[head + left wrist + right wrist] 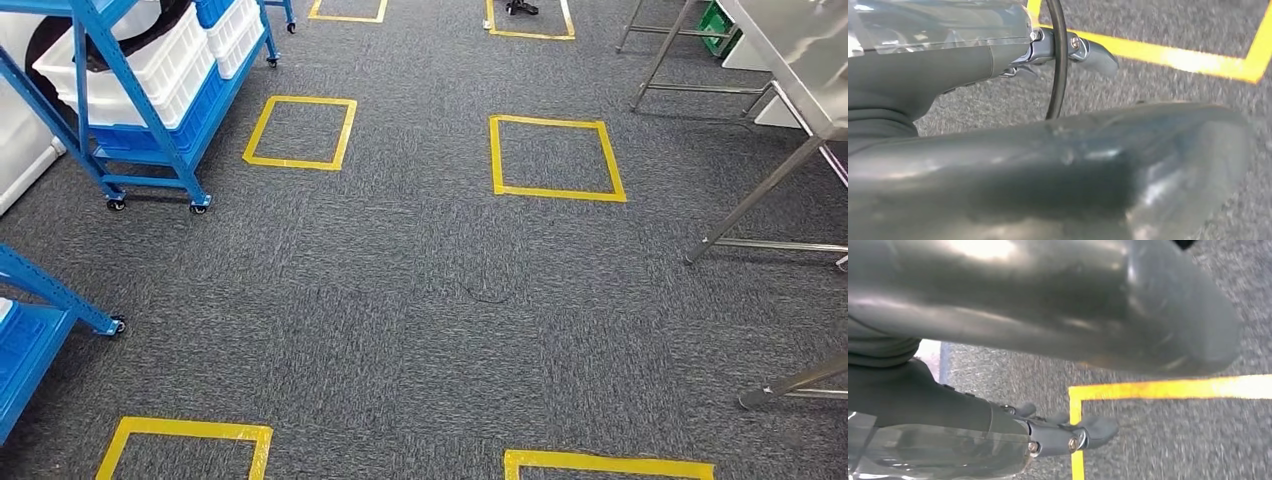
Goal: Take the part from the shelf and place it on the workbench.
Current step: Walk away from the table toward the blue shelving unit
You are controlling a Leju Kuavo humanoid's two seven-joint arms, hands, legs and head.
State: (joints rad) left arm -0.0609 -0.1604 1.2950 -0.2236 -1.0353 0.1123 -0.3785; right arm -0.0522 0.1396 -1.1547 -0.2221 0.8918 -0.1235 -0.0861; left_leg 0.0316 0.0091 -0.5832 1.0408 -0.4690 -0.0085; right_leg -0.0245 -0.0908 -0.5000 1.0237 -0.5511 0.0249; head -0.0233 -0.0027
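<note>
Eyes on the loop (1060,75) first: a thin black cord in a smooth curve, glossy and even in thickness. It runs straight across the fingers (1095,56) of my left hand (1013,150), right at the metal joint, then drops out of sight behind the thick grey thumb. I take it for the part, though so little of it shows that I can't be sure. Does it hang from the fingers, or only pass in front of them? I can't tell, so I can't call that hand's grip either way. The fingers reach out fairly straight, above carpet (420,300) and a corner of yellow tape (1173,57).

Over to my right hand (998,315) — nothing in it. Its dark fingers (1095,431) stretch forward with only a slight curl, well clear of the thumb: a loose, open hand. It hangs over the floor too, fingertips just beside another taped corner (1168,388).

From the head camera it's grey carpet marked with yellow squares. The blue shelf (150,130) on castors stands far left, with white bins (150,60) on it, and something dark and curved (140,30) lies in the top one, too small to make out. The steel bench (800,60) is far right, well apart from the shelf.
</note>
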